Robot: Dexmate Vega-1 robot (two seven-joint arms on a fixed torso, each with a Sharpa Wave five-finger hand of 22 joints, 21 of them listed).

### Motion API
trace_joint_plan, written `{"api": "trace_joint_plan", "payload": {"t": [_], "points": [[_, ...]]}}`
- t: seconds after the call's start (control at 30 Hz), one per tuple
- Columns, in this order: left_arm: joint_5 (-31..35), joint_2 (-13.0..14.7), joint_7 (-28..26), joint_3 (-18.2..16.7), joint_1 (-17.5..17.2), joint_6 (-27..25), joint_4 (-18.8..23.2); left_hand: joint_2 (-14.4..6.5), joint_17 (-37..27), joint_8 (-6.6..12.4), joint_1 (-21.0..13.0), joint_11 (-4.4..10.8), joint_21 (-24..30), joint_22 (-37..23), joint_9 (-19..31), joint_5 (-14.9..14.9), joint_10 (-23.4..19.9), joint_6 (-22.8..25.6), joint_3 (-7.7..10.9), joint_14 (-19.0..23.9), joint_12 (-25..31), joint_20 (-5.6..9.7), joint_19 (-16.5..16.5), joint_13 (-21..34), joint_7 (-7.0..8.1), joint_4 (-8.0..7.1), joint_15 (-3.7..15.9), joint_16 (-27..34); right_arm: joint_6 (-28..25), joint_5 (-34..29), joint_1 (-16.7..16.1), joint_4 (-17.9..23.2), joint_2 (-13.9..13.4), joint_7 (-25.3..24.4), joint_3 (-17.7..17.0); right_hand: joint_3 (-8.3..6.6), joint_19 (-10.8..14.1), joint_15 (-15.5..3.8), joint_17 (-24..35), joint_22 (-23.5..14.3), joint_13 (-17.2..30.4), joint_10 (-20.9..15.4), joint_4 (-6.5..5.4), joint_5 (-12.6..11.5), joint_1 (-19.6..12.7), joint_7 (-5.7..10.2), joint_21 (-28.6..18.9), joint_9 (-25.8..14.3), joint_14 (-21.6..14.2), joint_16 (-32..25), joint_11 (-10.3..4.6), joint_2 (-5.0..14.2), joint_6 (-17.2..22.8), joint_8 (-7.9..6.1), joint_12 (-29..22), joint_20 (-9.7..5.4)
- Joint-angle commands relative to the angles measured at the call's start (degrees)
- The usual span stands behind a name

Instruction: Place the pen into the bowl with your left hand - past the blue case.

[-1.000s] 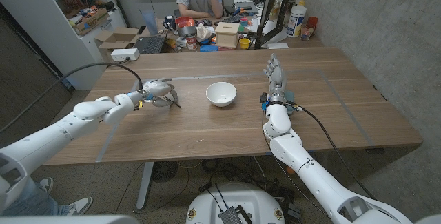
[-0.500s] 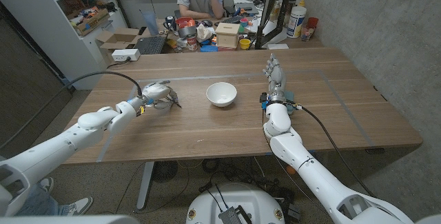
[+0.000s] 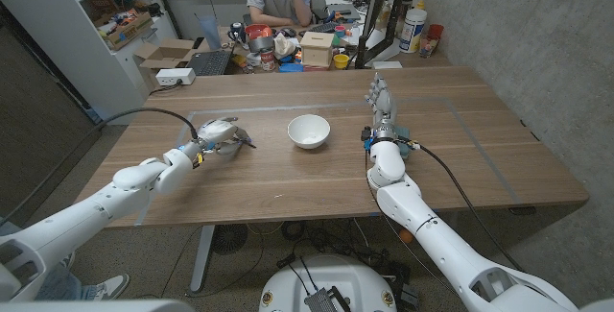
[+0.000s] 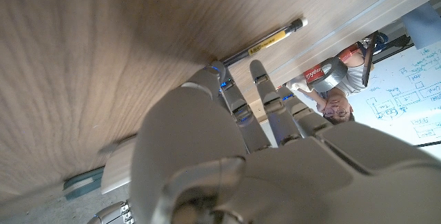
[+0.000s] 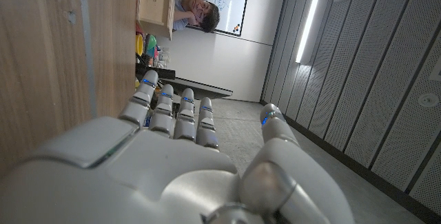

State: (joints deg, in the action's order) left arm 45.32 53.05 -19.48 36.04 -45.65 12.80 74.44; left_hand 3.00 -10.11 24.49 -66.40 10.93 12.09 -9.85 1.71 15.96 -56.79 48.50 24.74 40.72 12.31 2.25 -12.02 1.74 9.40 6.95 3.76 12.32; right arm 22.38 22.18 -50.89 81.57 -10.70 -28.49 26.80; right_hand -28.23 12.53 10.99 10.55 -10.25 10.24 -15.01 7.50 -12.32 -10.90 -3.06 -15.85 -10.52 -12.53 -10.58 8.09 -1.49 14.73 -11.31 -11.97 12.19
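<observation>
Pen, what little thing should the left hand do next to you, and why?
Probably the left hand should reach slightly further and close its fingers around the pen. The pen lies loose on the table just past the fingertips, so it cannot go to the bowl yet.

Grey concrete wall point(image 3: 499, 14) right; cluttered desk point(image 3: 288, 48) behind; white shelves point(image 3: 96, 5) left.

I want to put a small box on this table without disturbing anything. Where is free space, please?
The wood between the bowl and the right robot hand is bare, and so is the wide strip along the table's near edge. Right of that robot hand is bare too. It is crowded only where the left robot hand reaches over the pen.
</observation>
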Motion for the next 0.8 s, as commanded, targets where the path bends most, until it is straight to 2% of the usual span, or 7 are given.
{"api": "trace_joint_plan", "payload": {"t": [0.03, 0.1, 0.47, 0.8], "points": [[-1.4, -1.1, -2.6, -0.6, -1.5, -1.9, 1.1, 0.0, -0.2, 3.40, -1.0, 1.26, -0.4, -0.1, 8.4, -1.3, -17.3, 20.6, 0.93, 2.9, 0.9, 3.19, -0.9, 9.8, -3.51, 0.12, 8.08, 0.0, -1.1, 0.4, -0.2, 0.9, -0.7, 0.4, -0.3, 0.39, 0.2, 0.11, 0.1, -0.3, 0.3, 0.4, -0.05, -0.2, -0.2, 0.32, 0.2, -0.3, 0.0, 0.1, -0.08, -0.42, 0.0, 0.26, 0.1, 0.04], [-1.9, -0.9, -2.5, -1.2, -1.9, -2.4, 2.3, 0.1, -0.2, 3.24, -1.2, 1.24, -0.5, -0.1, 8.4, -1.6, -17.8, 20.9, 1.07, 3.4, 0.8, 3.15, -0.9, 9.8, -4.01, 0.16, 8.17, 0.0, -1.3, 0.4, -0.3, 1.2, -0.9, 0.5, -0.3, 0.41, 0.2, 0.15, 0.1, -0.3, 0.3, 0.4, -0.05, -0.2, -0.2, 0.27, 0.3, -0.3, 0.1, 0.1, -0.07, -0.42, 0.0, 0.26, 0.1, 0.04], [-3.2, -0.1, -1.3, -4.6, -3.3, -5.8, 8.8, 0.2, -0.2, 2.92, -1.3, 0.98, -0.7, -0.1, 8.5, -2.1, -18.6, 21.3, 1.56, 3.9, 0.8, 3.04, -0.7, 10.5, -4.25, 0.10, 8.27, -0.2, -2.3, 0.5, -1.1, 4.0, -1.8, 0.5, -0.5, 0.53, 0.1, 0.34, 0.1, -0.3, 0.3, 0.6, -0.09, -0.2, -0.2, 0.38, 0.5, -0.3, 0.3, 0.2, 0.09, -0.48, -0.2, 0.31, 0.2, 0.04], [-3.1, -0.6, -0.7, -6.3, -4.5, -7.8, 12.1, 0.3, -0.3, 2.69, -1.5, 0.67, -0.8, -0.1, 8.5, -2.4, -19.5, 21.9, 2.31, 4.9, 0.9, 3.69, -0.7, 10.9, -5.03, 0.05, 8.52, -0.3, -2.2, 0.8, -2.4, 5.9, -2.5, 0.3, -1.1, 0.66, 0.0, 0.38, 0.1, -0.3, 0.3, 0.8, -0.13, -0.2, -0.2, 0.31, 0.7, -0.3, 0.3, 0.2, 0.15, -0.55, -0.3, 0.33, 0.2, 0.05]]}}
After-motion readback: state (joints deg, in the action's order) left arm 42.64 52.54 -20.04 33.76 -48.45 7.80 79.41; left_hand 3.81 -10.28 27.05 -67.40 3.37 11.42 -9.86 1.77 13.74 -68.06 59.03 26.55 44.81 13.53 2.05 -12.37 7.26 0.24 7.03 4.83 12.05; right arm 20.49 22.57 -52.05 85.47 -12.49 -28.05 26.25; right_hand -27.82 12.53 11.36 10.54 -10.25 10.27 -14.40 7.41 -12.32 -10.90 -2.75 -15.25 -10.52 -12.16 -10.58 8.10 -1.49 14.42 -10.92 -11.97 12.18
